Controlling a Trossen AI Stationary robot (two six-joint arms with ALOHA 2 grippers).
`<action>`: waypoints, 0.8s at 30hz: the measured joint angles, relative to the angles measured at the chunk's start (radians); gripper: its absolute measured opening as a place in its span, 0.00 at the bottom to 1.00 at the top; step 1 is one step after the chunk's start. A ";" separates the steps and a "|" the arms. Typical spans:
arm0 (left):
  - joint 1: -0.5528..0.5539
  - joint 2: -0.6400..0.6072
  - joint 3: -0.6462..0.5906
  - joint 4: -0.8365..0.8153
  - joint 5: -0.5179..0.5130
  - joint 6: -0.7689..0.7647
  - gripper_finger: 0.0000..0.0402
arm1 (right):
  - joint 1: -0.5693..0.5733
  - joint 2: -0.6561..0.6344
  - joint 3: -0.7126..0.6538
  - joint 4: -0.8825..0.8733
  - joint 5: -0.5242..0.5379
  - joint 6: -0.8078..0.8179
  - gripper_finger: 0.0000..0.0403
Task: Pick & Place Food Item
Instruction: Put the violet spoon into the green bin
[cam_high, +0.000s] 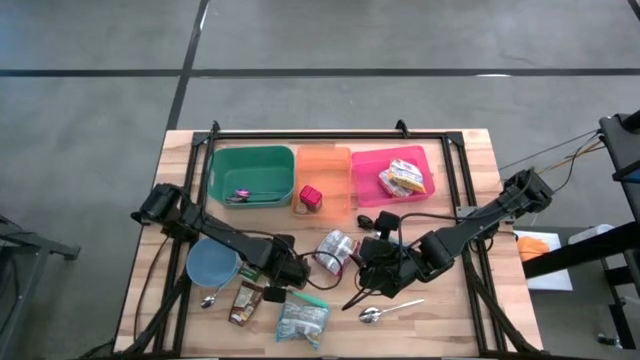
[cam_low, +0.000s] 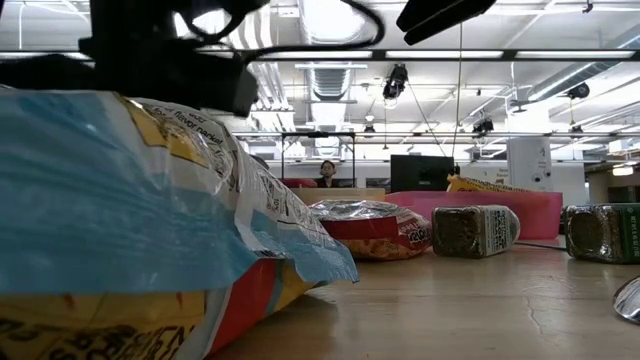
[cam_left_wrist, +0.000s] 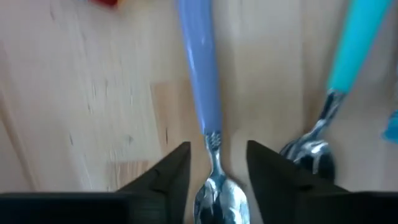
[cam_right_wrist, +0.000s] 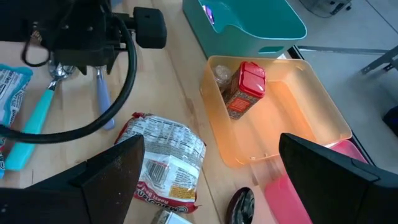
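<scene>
Between left tool fingers, blue-handled spoon

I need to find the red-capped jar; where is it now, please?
In the high view the red-capped jar lies inside the orange bin, the middle of three, at its left end, between the green bin and pink bin.

Tiny print is showing on the snack bag and the box, but no words are reading clearly.

Bright overhead ceiling lights, soft shadows, blurred left wrist close-up
</scene>
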 joint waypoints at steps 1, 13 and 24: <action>0.000 0.000 -0.011 0.004 0.000 -0.007 0.43 | 0.000 0.000 0.000 0.000 0.000 0.000 0.91; -0.001 -0.010 -0.109 0.098 -0.022 -0.029 0.44 | 0.000 0.000 0.000 0.008 -0.026 0.000 0.91; 0.003 -0.012 -0.145 0.178 0.012 -0.023 0.07 | 0.000 0.000 0.000 0.012 -0.025 0.000 0.91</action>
